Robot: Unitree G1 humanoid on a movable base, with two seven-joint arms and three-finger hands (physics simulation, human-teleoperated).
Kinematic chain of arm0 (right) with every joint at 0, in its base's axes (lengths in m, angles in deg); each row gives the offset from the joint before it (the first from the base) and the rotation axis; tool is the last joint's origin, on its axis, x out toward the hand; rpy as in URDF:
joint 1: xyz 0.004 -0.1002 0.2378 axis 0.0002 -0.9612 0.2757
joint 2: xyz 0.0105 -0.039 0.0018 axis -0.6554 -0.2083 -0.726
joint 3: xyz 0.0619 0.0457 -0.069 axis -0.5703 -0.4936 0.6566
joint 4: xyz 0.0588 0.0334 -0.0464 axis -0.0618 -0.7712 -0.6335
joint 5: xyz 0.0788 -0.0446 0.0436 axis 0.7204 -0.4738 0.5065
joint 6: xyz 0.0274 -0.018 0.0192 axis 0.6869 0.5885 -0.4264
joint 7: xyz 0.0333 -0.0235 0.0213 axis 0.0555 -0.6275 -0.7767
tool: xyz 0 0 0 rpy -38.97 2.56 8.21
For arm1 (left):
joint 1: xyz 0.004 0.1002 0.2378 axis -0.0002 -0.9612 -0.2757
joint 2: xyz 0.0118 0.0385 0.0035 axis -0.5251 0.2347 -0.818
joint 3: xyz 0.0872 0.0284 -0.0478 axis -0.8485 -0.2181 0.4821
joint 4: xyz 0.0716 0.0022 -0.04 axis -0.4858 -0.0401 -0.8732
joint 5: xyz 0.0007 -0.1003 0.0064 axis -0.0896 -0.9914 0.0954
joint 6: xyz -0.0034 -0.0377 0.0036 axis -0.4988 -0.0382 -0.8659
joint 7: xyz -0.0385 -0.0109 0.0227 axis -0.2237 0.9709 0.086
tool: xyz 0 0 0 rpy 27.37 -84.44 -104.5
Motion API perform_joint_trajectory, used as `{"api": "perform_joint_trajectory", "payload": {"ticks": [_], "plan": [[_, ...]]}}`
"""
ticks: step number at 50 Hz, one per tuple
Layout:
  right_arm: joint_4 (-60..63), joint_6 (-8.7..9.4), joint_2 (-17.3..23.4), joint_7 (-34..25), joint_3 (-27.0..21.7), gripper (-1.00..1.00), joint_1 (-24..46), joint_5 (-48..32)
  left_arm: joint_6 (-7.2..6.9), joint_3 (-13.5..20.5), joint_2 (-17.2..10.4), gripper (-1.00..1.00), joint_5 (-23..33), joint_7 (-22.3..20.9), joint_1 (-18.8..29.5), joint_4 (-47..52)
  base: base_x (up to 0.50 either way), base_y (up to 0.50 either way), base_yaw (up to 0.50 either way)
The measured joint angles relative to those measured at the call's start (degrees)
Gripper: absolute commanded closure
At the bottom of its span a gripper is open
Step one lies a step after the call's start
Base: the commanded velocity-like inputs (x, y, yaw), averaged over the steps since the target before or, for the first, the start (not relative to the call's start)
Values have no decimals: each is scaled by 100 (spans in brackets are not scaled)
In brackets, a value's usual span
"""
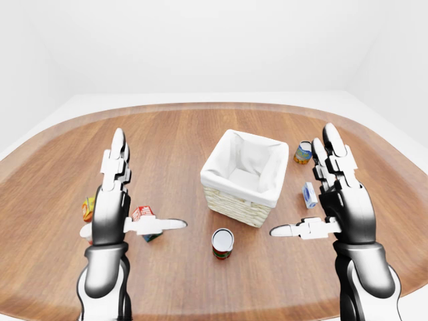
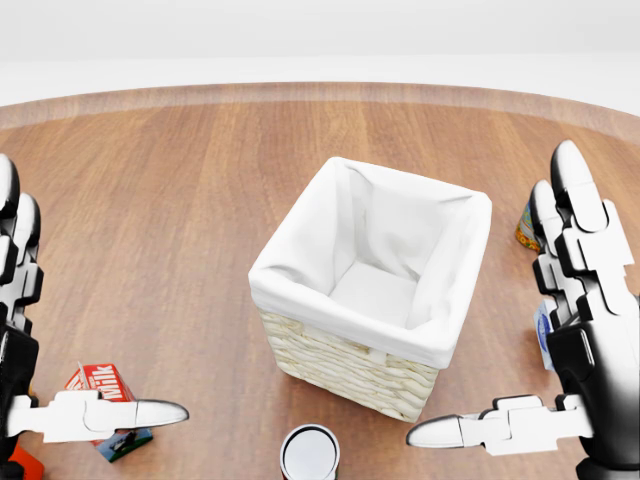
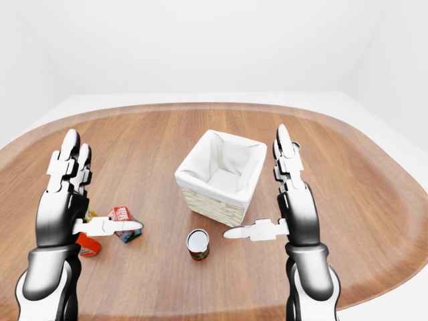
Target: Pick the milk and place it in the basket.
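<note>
Standing near the middle of the wooden table (image 1: 180,134), the wicker basket (image 1: 245,175) with its white cloth lining is showing nothing inside. The milk (image 3: 123,223) (a red carton lying tilted on the table) is sitting well left of the basket in the eye views, just behind the thumb of the left hand (image 3: 73,200), which is hovering over it with all fingers spread wide and gripping nothing. The right hand (image 1: 334,194) is hanging to the basket's right in the left-eye view, likewise spread open and holding nothing, its thumb pointing toward the basket. A red-labelled can (image 1: 223,243) is standing upright below the basket. A small blue-and-white carton (image 1: 309,194) and a colourful can (image 1: 303,152) are resting right of the basket, partly hidden by the right hand's fingers in the head view. An orange item (image 3: 87,245) is lying near the left forearm.
</note>
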Motion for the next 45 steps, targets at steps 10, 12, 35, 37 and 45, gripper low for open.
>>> {"api": "perform_joint_trajectory", "payload": {"ticks": [10, 12, 35, 37, 45], "plan": [[7, 0, -1, -4, 1, -100, -4, 7, 212, 230, -222, -100, -5, 250, 448, -857, 0, 0, 0], [13, 0, -1, -5, 0, -100, -3, 9, 280, 277, -271, -100, 9, 293, 521, -1024, 0, 0, 0], [23, 0, 7, 15, -25, -100, 38, 25, 854, 443, -468, -100, 336, 436, 658, -2031, 0, 0, 0], [26, 0, 8, 16, -30, -100, 42, 28, 854, 442, -463, -100, 357, 419, 636, -2030, 0, 0, 0], [41, 0, 9, 18, -42, -100, 48, 34, 854, 453, -442, -100, 437, 365, 555, -2016, 0, 0, 0]]}}
